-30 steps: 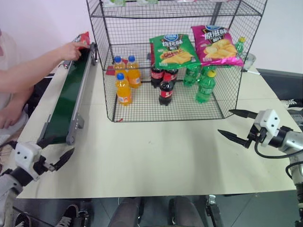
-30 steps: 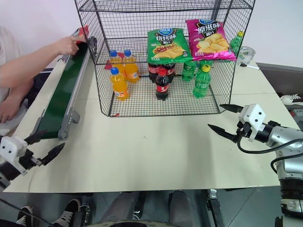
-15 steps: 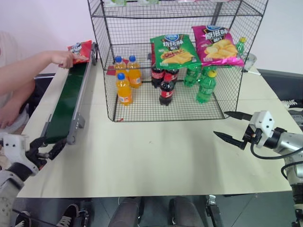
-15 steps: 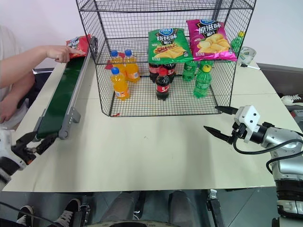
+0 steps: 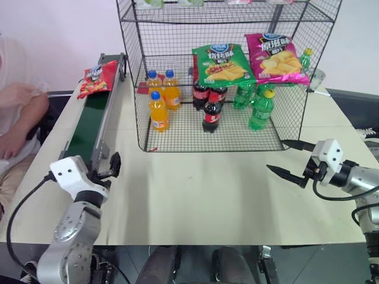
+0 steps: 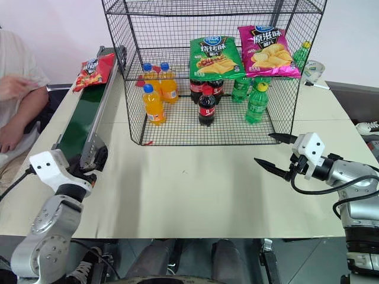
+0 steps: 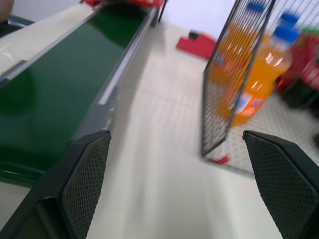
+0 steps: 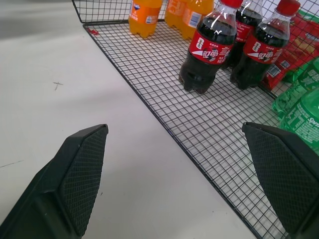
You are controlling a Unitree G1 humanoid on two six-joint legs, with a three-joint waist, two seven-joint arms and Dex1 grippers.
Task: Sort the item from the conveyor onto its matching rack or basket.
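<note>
Left end effector (image 5: 106, 171) now nearer conveyor (image 5: 89, 127); person's hand withdrawn.

Pink chip bag (image 6: 266, 51) reads "原滋味"; green one reads "烧烤味"

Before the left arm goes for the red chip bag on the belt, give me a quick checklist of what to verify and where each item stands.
1. Red chip bag lies on the belt's far end: ok.
2. Person's hand is off the belt and away from the bag: ok.
3. Left gripper is open and holds nothing: ok.
4. Left gripper is within reach of the bag: not ok, it sits by the belt's near end, with the bag at the far end.
5. Right gripper is open, over the table, away from the belt: ok.
6. Free spot for the bag on the rack beside the green and pink bags: cannot tell.
</note>
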